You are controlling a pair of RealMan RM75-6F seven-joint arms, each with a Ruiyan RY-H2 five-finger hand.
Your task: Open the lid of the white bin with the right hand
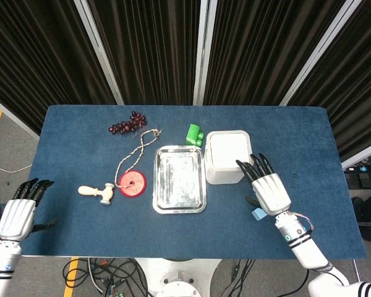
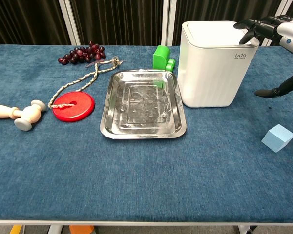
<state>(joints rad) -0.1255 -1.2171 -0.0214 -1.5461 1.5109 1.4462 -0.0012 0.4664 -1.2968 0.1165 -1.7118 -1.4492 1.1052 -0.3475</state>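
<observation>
The white bin (image 1: 227, 157) (image 2: 216, 66) stands right of centre on the blue table, its flat lid (image 2: 218, 33) down. My right hand (image 1: 266, 187) (image 2: 277, 30) hovers at the bin's front right corner, fingers spread and empty, fingertips (image 2: 248, 25) just over the lid's right edge. Whether they touch the lid I cannot tell. My left hand (image 1: 20, 213) hangs off the table's near left corner, fingers apart, holding nothing; the chest view does not show it.
A steel tray (image 1: 180, 179) (image 2: 142, 104) lies left of the bin, a green block (image 1: 195, 134) (image 2: 163, 58) behind it. A light blue cube (image 1: 258, 214) (image 2: 278, 137) sits under my right hand. Further left lie a red disc on a rope (image 1: 132, 182), a wooden mallet (image 1: 97, 192) and grapes (image 1: 127, 125).
</observation>
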